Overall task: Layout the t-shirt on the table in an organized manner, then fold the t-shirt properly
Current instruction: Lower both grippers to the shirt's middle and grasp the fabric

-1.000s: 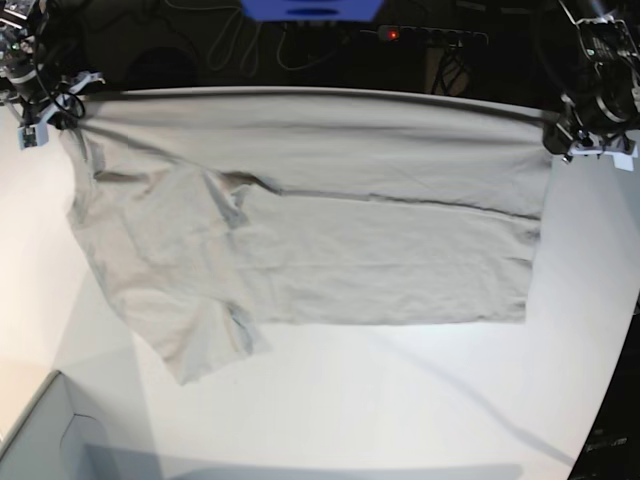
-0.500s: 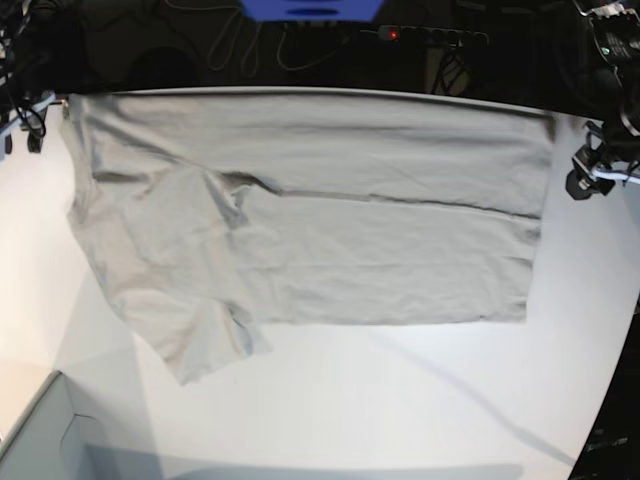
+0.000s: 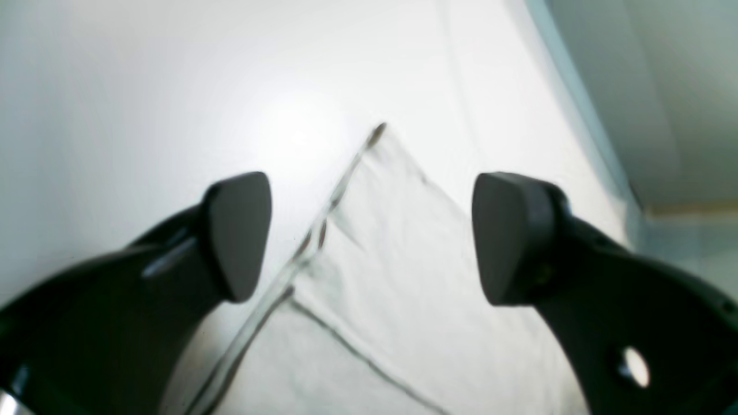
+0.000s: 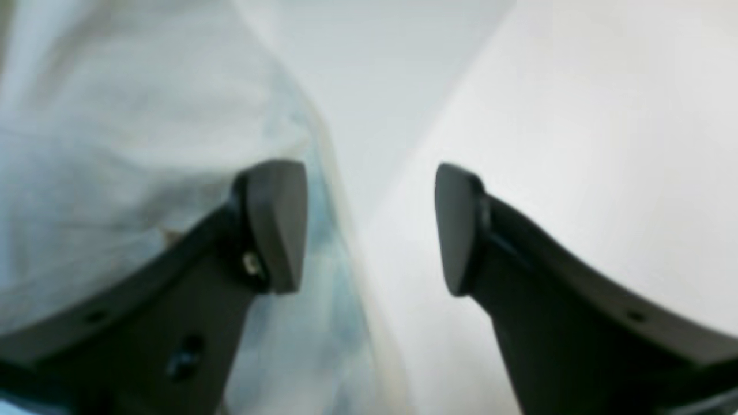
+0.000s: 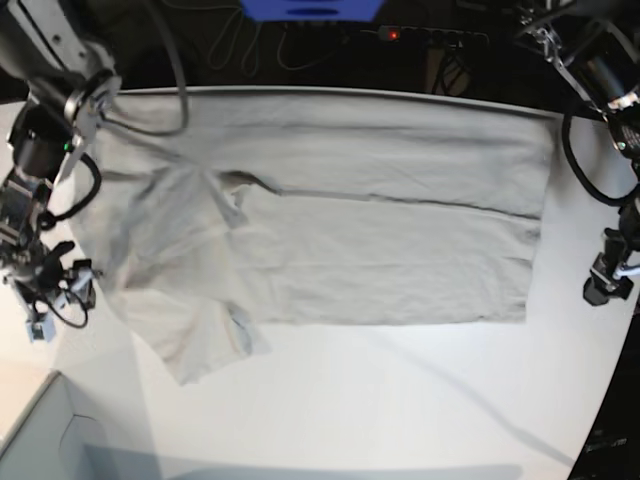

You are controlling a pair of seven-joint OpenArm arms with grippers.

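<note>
The light grey-beige t-shirt lies flat on the white table, folded lengthwise, with its sleeve end at the left and its hem at the right. My right gripper hovers beside the sleeve end. Seen from the right wrist, the right gripper is open and empty, with the t-shirt under its left finger. My left gripper hangs just off the hem end. From the left wrist, the left gripper is open and empty above a corner of the t-shirt.
A pale grey box corner sits at the near left of the table. Behind the table's far edge are a blue object, cables and a power strip with a red light. The table's curved edge runs down the right.
Both grippers have let go of the shirt's far corners, opened, and moved toward the near side along the shirt's two ends. The shirt has settled flat.
</note>
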